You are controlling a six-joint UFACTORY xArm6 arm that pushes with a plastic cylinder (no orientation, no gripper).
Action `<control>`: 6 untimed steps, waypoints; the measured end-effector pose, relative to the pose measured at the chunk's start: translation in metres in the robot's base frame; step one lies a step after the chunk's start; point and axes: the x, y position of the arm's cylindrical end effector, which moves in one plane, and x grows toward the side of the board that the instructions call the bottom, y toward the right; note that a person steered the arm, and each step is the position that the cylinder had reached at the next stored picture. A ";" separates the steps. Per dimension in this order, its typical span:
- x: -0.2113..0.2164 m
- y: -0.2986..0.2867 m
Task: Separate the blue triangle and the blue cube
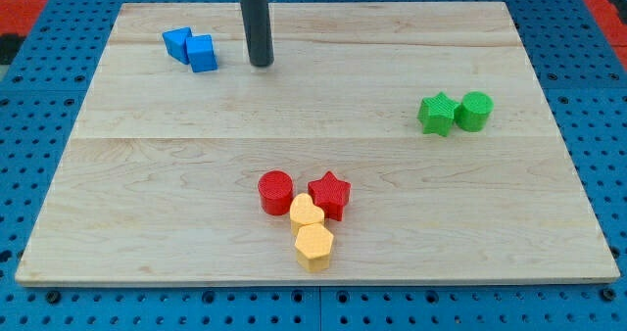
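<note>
The blue triangle [177,43] and the blue cube [203,53] lie touching each other near the view's top left of the wooden board [147,174], the triangle to the left of the cube. My tip [261,63] rests on the board just to the right of the blue cube, with a small gap between them. The dark rod rises straight up out of the view's top.
A green star [437,113] and a green cylinder [474,111] touch at the view's right. A red cylinder [276,192], a red star [330,195], a yellow heart [306,213] and a yellow hexagon [313,246] cluster at the bottom middle.
</note>
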 end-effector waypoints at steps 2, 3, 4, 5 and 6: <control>-0.041 -0.062; -0.036 -0.107; -0.036 -0.142; -0.029 -0.148; -0.011 -0.119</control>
